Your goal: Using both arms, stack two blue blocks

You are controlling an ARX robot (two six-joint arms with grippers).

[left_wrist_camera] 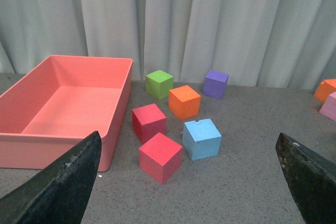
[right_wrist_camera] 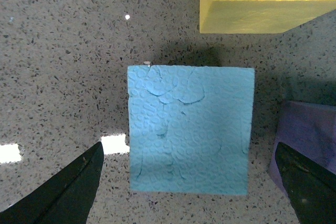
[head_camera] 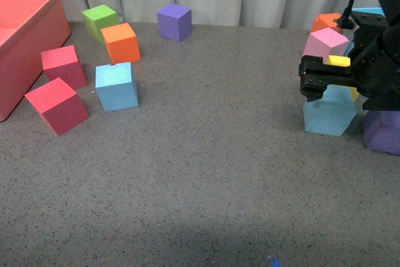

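One blue block (head_camera: 116, 85) sits on the grey table at the left, between red and orange cubes; it also shows in the left wrist view (left_wrist_camera: 201, 139). The second blue block (head_camera: 328, 112) sits at the right, under my right gripper (head_camera: 325, 82). In the right wrist view this block (right_wrist_camera: 190, 128) lies straight below, between the open fingers of the right gripper (right_wrist_camera: 189, 148), which do not touch it. My left gripper (left_wrist_camera: 189, 137) is open and empty, held high and back from the left blue block. The left arm is out of the front view.
A large red bin (head_camera: 25, 35) stands at the far left. Two red cubes (head_camera: 57, 105), an orange cube (head_camera: 120, 42), a green cube (head_camera: 100, 21) and a purple cube (head_camera: 174, 22) lie around the left block. Pink (head_camera: 325, 43), yellow (right_wrist_camera: 265, 1) and purple (head_camera: 381, 131) cubes crowd the right block.
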